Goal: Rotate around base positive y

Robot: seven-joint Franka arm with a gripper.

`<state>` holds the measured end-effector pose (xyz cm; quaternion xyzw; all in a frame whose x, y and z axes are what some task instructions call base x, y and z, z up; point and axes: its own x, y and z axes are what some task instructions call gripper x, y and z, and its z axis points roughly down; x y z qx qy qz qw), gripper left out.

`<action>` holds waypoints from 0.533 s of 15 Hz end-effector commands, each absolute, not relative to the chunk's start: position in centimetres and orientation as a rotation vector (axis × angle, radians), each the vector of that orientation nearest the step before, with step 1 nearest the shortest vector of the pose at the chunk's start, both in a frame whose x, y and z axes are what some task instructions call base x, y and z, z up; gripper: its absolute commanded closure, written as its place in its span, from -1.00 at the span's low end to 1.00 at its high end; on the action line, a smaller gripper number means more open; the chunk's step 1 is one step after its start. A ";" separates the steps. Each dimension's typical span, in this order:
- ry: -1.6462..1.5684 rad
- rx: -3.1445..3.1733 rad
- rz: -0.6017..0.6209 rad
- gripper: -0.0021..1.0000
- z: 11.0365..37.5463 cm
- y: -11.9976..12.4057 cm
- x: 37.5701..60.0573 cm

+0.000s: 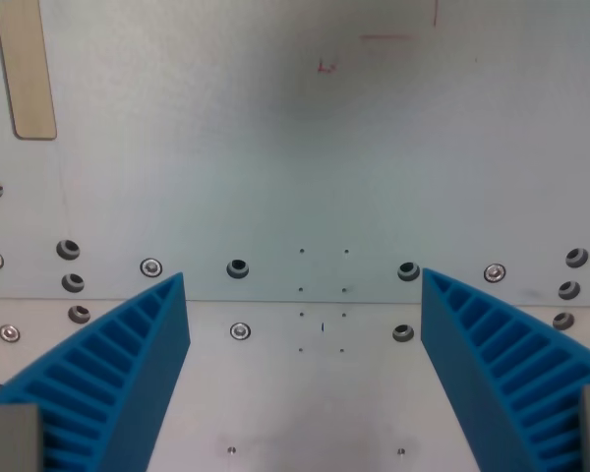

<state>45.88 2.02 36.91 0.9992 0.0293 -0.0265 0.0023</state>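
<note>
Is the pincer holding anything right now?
No. The pincer is open, its blue fingers spread wide with only the bare metal plate between them.

Pale metal plate (305,177), screw holes (238,267), tan strip (28,69).

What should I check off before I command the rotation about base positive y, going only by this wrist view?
1. Gripper open, nothing between the blue fingers: ok.
2. Metal plate below bare in the gap: ok.
3. Tan strip at the wrist view's upper left lies apart from both fingers: ok.
4. Screws and holes sit flush, nothing sticking up: ok.
5. Space beside and behind the arm: cannot tell, outside this view.
6. Height above the plate: cannot tell.
</note>
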 end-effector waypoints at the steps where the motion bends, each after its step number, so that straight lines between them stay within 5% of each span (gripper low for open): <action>1: 0.093 3.125 -0.327 -1.00 37.7 2.0 46.5; 8: 0.093 3.111 -0.454 -1.00 37.7 2.0 46.5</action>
